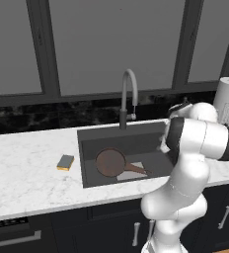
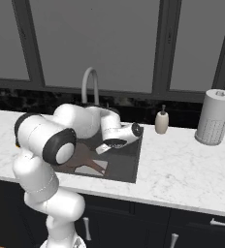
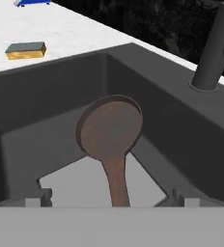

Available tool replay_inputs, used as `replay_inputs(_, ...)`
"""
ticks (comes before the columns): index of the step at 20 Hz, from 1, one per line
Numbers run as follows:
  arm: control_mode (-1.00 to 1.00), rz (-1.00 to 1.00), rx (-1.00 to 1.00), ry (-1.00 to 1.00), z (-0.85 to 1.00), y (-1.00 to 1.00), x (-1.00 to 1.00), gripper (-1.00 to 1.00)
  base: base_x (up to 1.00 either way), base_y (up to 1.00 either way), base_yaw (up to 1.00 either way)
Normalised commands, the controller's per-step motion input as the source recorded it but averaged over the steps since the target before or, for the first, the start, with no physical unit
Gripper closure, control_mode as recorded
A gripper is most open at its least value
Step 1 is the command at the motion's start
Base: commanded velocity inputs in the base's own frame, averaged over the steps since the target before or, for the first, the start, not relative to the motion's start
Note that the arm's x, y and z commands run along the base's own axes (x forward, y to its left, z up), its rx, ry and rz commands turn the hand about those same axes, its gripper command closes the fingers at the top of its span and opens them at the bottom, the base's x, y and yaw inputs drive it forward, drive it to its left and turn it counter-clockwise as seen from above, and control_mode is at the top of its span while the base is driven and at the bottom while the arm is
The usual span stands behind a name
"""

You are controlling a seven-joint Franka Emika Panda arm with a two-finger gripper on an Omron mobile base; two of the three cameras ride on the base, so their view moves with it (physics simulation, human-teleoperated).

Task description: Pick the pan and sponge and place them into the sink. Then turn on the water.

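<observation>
- The pan lies flat on the floor of the sink, in its left half, with the handle pointing right and toward the near wall.
- In the hand view the pan sits ahead of the fingers; its handle runs straight back toward them and ends between the two tips.
- The tips stand wide apart, open and holding nothing, with no contact on the handle.
- In the right base view the gripper hangs over the right part of the sink, above the basin floor.
- The handle's end rests over the lighter grey square on the sink floor.
- The sponge lies on the white marble tabletop just left of the sink's left rim, apart from it, well away from the fingers.
- In the hand view the sponge shows beyond the sink's far rim, green face up.
- The faucet rises from the sink's dark back rim, near the middle; its spout arches over the basin. No stream shows.
- The right half of the sink floor is open, bounded by steep dark walls on all sides.
- A soap bottle stands behind the sink's right corner; a paper towel roll stands farther right.
- Open tabletop lies left of the sponge and right of the sink.
</observation>
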Motion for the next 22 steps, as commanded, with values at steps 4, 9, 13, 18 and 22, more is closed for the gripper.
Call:
replay_inputs(4,-1.00,0.16,-0.06,-0.03,0.84,-0.17,-0.56,-1.00,0.00,0.00,0.00)
replay_inputs(9,-1.00,0.22,-0.24,-0.09,0.72,-0.01,-0.90,-1.00,0.00,0.00,0.00)
replay_inputs(13,-1.00,0.21,-0.35,-0.18,0.69,0.00,-1.00,-1.00,0.00,0.00,0.00)
replay_inputs(18,-1.00,0.23,-0.35,-0.24,0.74,0.00,-0.93,-1.00,0.00,0.00,0.00)
replay_inputs(22,-1.00,0.28,-0.34,-0.27,0.82,0.15,-0.64,-1.00,0.00,0.00,0.00)
